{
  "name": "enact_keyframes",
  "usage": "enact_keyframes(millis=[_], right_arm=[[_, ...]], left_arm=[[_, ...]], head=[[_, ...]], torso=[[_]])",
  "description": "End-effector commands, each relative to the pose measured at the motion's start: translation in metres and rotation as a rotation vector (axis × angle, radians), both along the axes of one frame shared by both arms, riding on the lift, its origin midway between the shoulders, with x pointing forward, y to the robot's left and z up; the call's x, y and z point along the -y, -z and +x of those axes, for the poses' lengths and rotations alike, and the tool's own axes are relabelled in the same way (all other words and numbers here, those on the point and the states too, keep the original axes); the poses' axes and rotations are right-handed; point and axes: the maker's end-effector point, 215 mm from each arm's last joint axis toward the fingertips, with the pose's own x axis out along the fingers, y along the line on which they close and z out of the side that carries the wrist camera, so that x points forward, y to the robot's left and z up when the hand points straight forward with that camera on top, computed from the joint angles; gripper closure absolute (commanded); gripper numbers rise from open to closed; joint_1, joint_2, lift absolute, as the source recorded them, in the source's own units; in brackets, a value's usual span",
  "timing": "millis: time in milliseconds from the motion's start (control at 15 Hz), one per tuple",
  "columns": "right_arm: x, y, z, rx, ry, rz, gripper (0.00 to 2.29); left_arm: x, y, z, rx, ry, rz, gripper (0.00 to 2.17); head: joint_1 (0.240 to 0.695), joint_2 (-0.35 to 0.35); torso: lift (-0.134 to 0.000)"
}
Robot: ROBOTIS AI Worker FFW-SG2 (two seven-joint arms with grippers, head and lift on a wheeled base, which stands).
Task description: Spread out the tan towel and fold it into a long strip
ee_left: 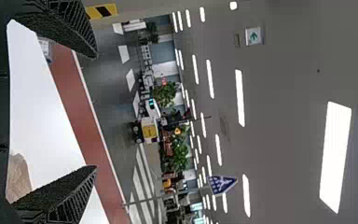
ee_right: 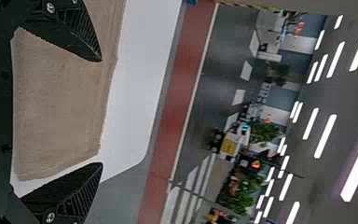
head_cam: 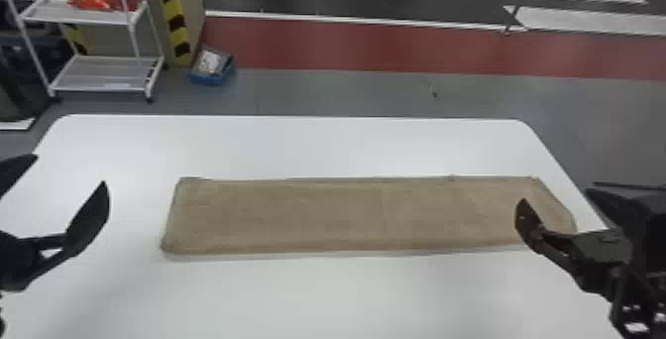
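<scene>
The tan towel (head_cam: 347, 216) lies flat on the white table as a long strip running left to right, its right end slanted at the far corner. At the left edge of the head view my left gripper (head_cam: 64, 177) stands open, apart from the towel's left end. My right gripper (head_cam: 560, 199) is above the towel's right end, open and holding nothing, hiding part of that end. In the left wrist view my left gripper (ee_left: 95, 112) has wide-apart fingers, with a bit of towel (ee_left: 18, 177) beyond. The right wrist view has my right gripper (ee_right: 101, 112) spread, the towel (ee_right: 60, 107) behind it.
The white table (head_cam: 322, 144) has bare surface behind and in front of the towel. Beyond its far edge a white shelf rack (head_cam: 99, 73) and a blue box (head_cam: 213, 68) stand on the floor at the left.
</scene>
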Motion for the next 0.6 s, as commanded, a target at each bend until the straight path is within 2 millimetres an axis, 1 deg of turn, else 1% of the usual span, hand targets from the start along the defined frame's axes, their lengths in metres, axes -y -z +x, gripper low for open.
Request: enact_keyframes(millis=[0,67,133,200,267,333,400,467,533], right_arm=[[-0.057,-0.01,-0.023,0.141,-0.083,-0.006,0.09],[-0.066,-0.008,-0.032,0.161,-0.075,0.008,0.09],[-0.076,0.0,-0.036,0.162,-0.073,0.02,0.09],[-0.081,0.008,-0.037,0.162,-0.069,0.032,0.09],[-0.088,0.015,-0.039,0.171,-0.073,0.044,0.09],[-0.1,0.01,-0.043,0.237,-0.097,0.069,0.09],[-0.118,-0.007,-0.053,0.366,-0.146,0.128,0.09],[-0.13,-0.012,-0.061,0.424,-0.167,0.159,0.09],[-0.138,-0.002,-0.063,0.407,-0.168,0.184,0.09]], left_arm=[[0.003,0.014,-0.028,-0.026,-0.043,-0.054,0.03],[0.002,0.022,-0.037,-0.044,-0.073,-0.076,0.03],[-0.004,0.025,-0.047,-0.055,-0.103,-0.091,0.03],[-0.015,0.032,-0.06,-0.075,-0.149,-0.103,0.03],[-0.025,0.038,-0.071,-0.092,-0.185,-0.115,0.03],[-0.035,0.047,-0.08,-0.121,-0.215,-0.12,0.03],[-0.04,0.056,-0.086,-0.153,-0.232,-0.123,0.03],[-0.042,0.065,-0.086,-0.185,-0.243,-0.132,0.03],[-0.043,0.072,-0.087,-0.209,-0.265,-0.141,0.03]], head=[[0.695,-0.083],[0.695,-0.063],[0.695,-0.044],[0.695,-0.007],[0.695,0.014],[0.695,0.036],[0.695,0.054],[0.695,0.079],[0.695,0.11]], torso=[[-0.118],[-0.118],[-0.118],[-0.118],[-0.118],[-0.118],[-0.118],[-0.118],[-0.118]])
